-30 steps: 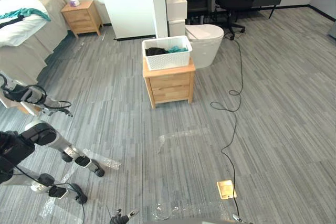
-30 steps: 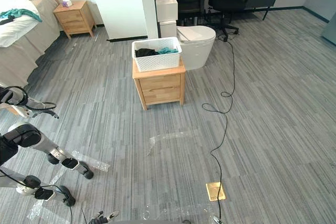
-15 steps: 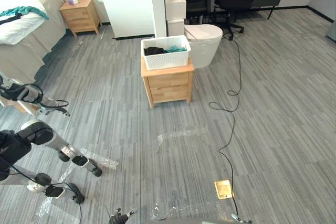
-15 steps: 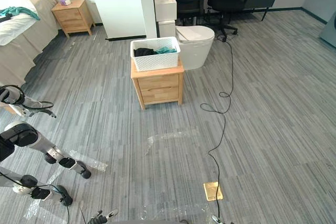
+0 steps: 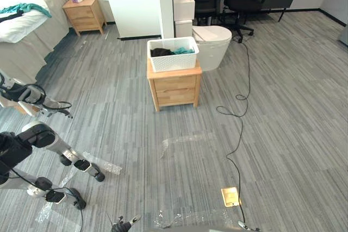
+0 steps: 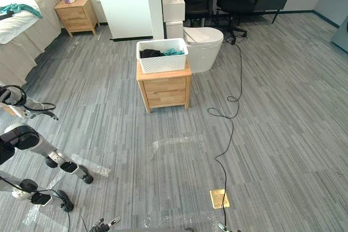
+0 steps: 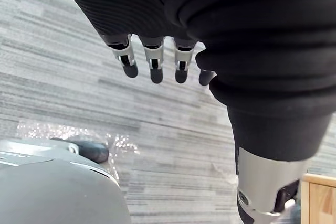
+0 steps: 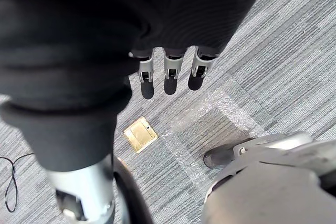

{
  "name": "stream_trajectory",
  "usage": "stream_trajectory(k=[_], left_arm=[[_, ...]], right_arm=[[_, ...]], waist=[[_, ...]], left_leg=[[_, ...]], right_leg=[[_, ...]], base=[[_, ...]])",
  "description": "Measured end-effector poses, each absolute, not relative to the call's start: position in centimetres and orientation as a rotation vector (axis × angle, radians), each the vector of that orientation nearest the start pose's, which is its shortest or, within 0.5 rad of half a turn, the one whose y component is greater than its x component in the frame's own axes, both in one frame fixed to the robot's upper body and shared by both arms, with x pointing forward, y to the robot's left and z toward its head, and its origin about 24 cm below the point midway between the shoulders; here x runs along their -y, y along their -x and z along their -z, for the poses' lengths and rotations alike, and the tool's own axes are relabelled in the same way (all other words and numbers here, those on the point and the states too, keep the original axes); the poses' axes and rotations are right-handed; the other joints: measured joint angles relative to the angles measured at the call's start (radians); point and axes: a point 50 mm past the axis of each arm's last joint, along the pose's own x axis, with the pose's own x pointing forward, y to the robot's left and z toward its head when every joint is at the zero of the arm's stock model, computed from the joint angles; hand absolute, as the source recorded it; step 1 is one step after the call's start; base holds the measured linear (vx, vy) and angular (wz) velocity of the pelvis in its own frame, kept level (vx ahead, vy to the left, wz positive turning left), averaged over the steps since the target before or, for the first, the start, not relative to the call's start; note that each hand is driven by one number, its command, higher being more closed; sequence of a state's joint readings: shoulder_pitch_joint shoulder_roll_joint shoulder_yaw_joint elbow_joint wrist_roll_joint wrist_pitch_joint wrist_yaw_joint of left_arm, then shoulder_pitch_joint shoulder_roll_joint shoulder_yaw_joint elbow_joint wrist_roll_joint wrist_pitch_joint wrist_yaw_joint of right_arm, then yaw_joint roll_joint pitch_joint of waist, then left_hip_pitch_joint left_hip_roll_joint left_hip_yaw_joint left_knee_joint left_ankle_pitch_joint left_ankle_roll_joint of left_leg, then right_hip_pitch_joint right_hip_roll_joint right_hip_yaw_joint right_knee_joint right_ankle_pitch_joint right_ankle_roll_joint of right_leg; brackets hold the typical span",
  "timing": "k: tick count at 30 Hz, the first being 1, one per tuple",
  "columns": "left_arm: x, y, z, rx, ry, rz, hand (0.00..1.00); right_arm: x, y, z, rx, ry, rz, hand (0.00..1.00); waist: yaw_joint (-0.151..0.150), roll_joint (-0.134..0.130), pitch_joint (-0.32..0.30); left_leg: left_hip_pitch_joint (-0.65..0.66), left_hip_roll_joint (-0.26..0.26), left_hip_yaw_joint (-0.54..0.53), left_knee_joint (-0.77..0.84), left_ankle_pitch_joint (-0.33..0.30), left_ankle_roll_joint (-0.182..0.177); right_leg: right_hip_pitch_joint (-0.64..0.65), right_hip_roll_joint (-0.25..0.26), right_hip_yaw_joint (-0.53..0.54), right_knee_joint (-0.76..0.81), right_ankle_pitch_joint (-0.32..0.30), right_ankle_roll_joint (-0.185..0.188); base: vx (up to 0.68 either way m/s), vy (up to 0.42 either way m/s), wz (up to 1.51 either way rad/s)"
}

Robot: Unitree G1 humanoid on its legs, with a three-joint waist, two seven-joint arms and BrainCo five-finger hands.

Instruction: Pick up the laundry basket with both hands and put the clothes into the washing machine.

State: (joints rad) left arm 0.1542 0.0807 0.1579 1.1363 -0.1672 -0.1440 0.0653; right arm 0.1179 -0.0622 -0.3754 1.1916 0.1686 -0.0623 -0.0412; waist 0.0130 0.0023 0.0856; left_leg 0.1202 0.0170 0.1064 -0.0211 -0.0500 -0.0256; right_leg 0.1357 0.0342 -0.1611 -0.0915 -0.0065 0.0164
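Facing the laundry basket (image 5: 173,54), holding clothes (image 5: 161,52) and sitting across the nightstand's (image 5: 174,86) top, well apart; letting left hand (image 7: 156,66) and right hand (image 8: 171,74) dangle with fingers loosely straight and empty, being out of reach.

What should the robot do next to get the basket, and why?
It should probably walk forward first. The white laundry basket, with clothes in it, sits on a wooden nightstand far across the grey floor. The left hand and right hand hang low with straight fingers and hold nothing, so the basket looks out of reach from here.
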Motion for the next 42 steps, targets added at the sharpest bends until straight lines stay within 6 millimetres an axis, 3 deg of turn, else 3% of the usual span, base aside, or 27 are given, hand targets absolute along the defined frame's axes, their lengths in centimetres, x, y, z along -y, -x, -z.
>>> stream_trajectory(k=[10, 16, 17, 20, 21, 24, 25, 27, 29, 31, 33, 35, 36, 37, 38, 39, 40, 41, 42], left_arm=[[-20.8, -5.8, 16.6, -1.102, 0.125, -0.413, 0.00], [-21.0, -8.1, 15.7, -0.973, 0.198, -0.460, 0.00], [-21.1, -8.6, 15.6, -0.953, 0.202, -0.459, 0.00], [-21.1, -9.5, 15.2, -0.914, 0.217, -0.461, 0.00], [-21.1, -9.8, 15.0, -0.901, 0.222, -0.458, 0.00], [-20.4, -10.7, 14.7, -0.862, 0.244, -0.445, 0.00], [-20.0, -10.5, 14.8, -0.871, 0.250, -0.436, 0.00], [-19.6, -10.9, 14.7, -0.865, 0.245, -0.410, 0.00], [-19.5, -11.5, 14.3, -0.832, 0.250, -0.403, 0.00], [-19.5, -11.7, 14.2, -0.821, 0.258, -0.406, 0.00], [-19.5, -11.7, 14.1, -0.817, 0.259, -0.405, 0.00], [-19.5, -11.7, 14.1, -0.818, 0.259, -0.402, 0.00], [-19.5, -11.5, 14.1, -0.813, 0.262, -0.406, 0.00], [-19.9, -11.7, 13.9, -0.801, 0.259, -0.408, 0.00], [-20.0, -11.8, 13.8, -0.795, 0.256, -0.410, 0.00], [-20.2, -12.0, 13.7, -0.786, 0.250, -0.408, 0.00], [-20.2, -12.1, 13.6, -0.785, 0.244, -0.400, 0.00], [-20.1, -12.1, 13.6, -0.786, 0.239, -0.388, 0.00], [-20.1, -12.1, 13.6, -0.787, 0.238, -0.389, 0.00]], right_arm=[[21.6, -4.8, 17.0, -1.160, -0.312, 0.593, 0.00], [21.5, -9.8, 14.6, -0.891, -0.274, 0.513, 0.00], [21.5, -10.2, 14.3, -0.869, -0.274, 0.509, 0.00], [20.9, -10.5, 14.2, -0.854, -0.284, 0.498, 0.00], [20.8, -10.5, 14.3, -0.856, -0.287, 0.493, 0.00], [21.1, -10.7, 14.1, -0.852, -0.265, 0.475, 0.00], [21.3, -10.9, 13.9, -0.844, -0.252, 0.465, 0.00], [21.8, -11.9, 13.5, -0.818, -0.229, 0.449, 0.00], [22.1, -12.7, 13.2, -0.804, -0.220, 0.442, 0.00], [22.0, -13.5, 13.0, -0.789, -0.221, 0.430, 0.00], [21.8, -13.8, 13.2, -0.806, -0.221, 0.419, 0.00], [21.4, -13.3, 13.6, -0.837, -0.224, 0.413, 0.00], [21.1, -12.7, 13.9, -0.861, -0.226, 0.409, 0.00], [20.9, -12.3, 14.2, -0.879, -0.230, 0.409, 0.00], [21.0, -12.1, 14.3, -0.887, -0.232, 0.414, 0.00], [21.0, -11.7, 14.5, -0.901, -0.239, 0.424, 0.00], [21.0, -11.3, 14.7, -0.920, -0.246, 0.436, 0.00], [21.0, -11.1, 14.8, -0.929, -0.248, 0.435, 0.00], [20.9, -11.0, 14.8, -0.929, -0.248, 0.432, 0.00]], waist=[[-0.001, 0.000, 0.000], [-0.005, -0.007, 0.004], [-0.005, -0.012, 0.007], [-0.004, -0.006, 0.021], [-0.004, -0.006, 0.027], [0.001, 0.009, 0.070], [0.001, 0.017, 0.080], [0.000, 0.038, 0.093], [0.004, 0.040, 0.097], [0.008, 0.041, 0.099], [0.025, 0.049, 0.098], [0.034, 0.040, 0.095], [0.030, 0.010, 0.078], [0.030, -0.010, 0.068], [0.030, -0.015, 0.065], [0.028, -0.025, 0.066], [0.021, -0.035, 0.071], [0.015, -0.032, 0.078], [0.009, -0.028, 0.081]], left_leg=[[-0.001, 0.000, 0.003, 0.000, 0.000, 0.000], [-0.021, 0.011, 0.033, 0.006, -0.004, -0.006], [-0.026, 0.018, 0.035, 0.029, -0.020, -0.007], [-0.105, 0.068, 0.034, 0.259, -0.142, -0.037], [-0.164, 0.095, 0.034, 0.416, -0.179, -0.067], [-0.299, 0.152, 0.052, 0.751, -0.139, -0.114], [-0.347, 0.172, 0.068, 0.841, -0.147, -0.099], [-0.396, 0.166, 0.080, 0.817, -0.166, -0.068], [-0.441, 0.116, 0.088, 0.659, -0.161, -0.064], [-0.466, 0.076, 0.089, 0.482, -0.134, -0.078], [-0.470, 0.070, 0.086, 0.287, -0.049, -0.067], [-0.472, 0.067, 0.070, 0.309, 0.022, -0.014], [-0.482, 0.037, 0.071, 0.403, 0.003, 0.046], [-0.485, 0.021, 0.081, 0.444, -0.048, 0.057], [-0.477, 0.011, 0.082, 0.459, -0.069, 0.063], [-0.452, -0.005, 0.088, 0.477, -0.091, 0.083], [-0.400, -0.028, 0.086, 0.490, -0.129, 0.102], [-0.330, -0.040, 0.072, 0.495, -0.162, 0.115], [-0.291, -0.044, 0.064, 0.488, -0.170, 0.123]], right_leg=[[-0.001, 0.001, 0.004, -0.003, 0.001, -0.002], [-0.025, 0.010, 0.033, -0.011, 0.012, -0.019], [-0.020, 0.014, 0.034, -0.010, 0.011, -0.019], [0.005, 0.043, 0.033, -0.007, -0.011, -0.040], [0.021, 0.056, 0.028, -0.007, -0.031, -0.072], [0.058, 0.064, 0.036, 0.033, -0.057, -0.086], [0.065, 0.064, 0.046, 0.049, -0.074, -0.094], [0.068, 0.052, 0.066, 0.069, -0.094, -0.109], [0.065, 0.011, 0.082, 0.071, -0.113, -0.103], [0.067, -0.017, 0.102, 0.071, -0.137, -0.083], [0.095, -0.022, 0.133, 0.072, -0.179, -0.049], [0.121, -0.033, 0.147, 0.102, -0.237, -0.024], [0.088, -0.075, 0.144, 0.230, -0.325, 0.019], [0.044, -0.100, 0.133, 0.362, -0.361, 0.065], [0.006, -0.112, 0.131, 0.468, -0.368, 0.080], [-0.055, -0.132, 0.134, 0.655, -0.351, 0.122], [-0.137, -0.159, 0.139, 0.901, -0.293, 0.235], [-0.198, -0.172, 0.138, 1.102, -0.284, 0.250], [-0.221, -0.177, 0.127, 1.164, -0.290, 0.236]], base=[[0.00, 0.000, 0.00], [-0.02, -0.005, -0.15], [0.00, -0.041, -0.06], [0.04, -0.070, -0.03], [0.04, -0.077, 0.09], [0.04, -0.038, -0.04], [0.09, 0.019, -0.18], [0.17, 0.075, -0.20], [0.25, 0.115, -0.19], [0.29, 0.115, -0.30], [0.46, 0.185, -0.47], [0.44, 0.189, -0.32], [0.53, 0.208, -0.16], [0.67, 0.235, -0.06], [0.46, 0.154, 0.08], [0.58, 0.207, 0.20], [0.57, 0.191, 0.32], [0.57, 0.170, 0.32], [0.54, 0.118, 0.30]])
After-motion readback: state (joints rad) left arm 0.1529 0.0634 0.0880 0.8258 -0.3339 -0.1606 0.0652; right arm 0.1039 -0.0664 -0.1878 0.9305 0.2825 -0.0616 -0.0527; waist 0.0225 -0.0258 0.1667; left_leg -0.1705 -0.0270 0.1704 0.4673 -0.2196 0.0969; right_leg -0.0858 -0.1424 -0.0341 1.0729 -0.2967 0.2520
